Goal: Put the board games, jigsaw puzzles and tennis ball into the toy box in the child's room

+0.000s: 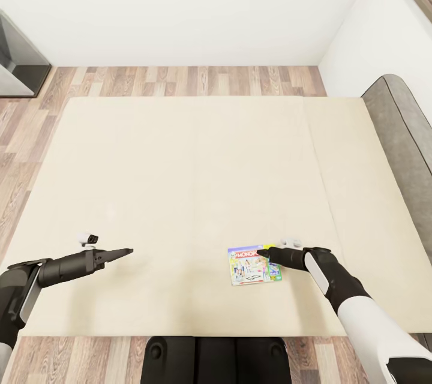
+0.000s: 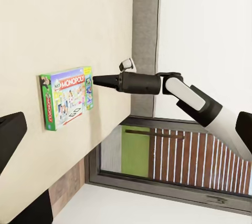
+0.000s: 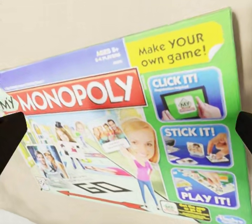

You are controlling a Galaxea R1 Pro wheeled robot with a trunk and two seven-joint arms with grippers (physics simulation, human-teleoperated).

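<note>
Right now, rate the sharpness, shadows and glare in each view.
Head view: even, flat light, no glare, almost no shadow under the Monopoly box on the bed. Right wrist view: cover print close and readable, slightly soft, dark blurred fingertips at the picture's edges. Left wrist view: crisp, right end effector sharp.

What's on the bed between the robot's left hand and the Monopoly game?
Nothing. In the head view, only bare beige mattress stretches from the left gripper to the Monopoly box, which lies by the right gripper.
</note>
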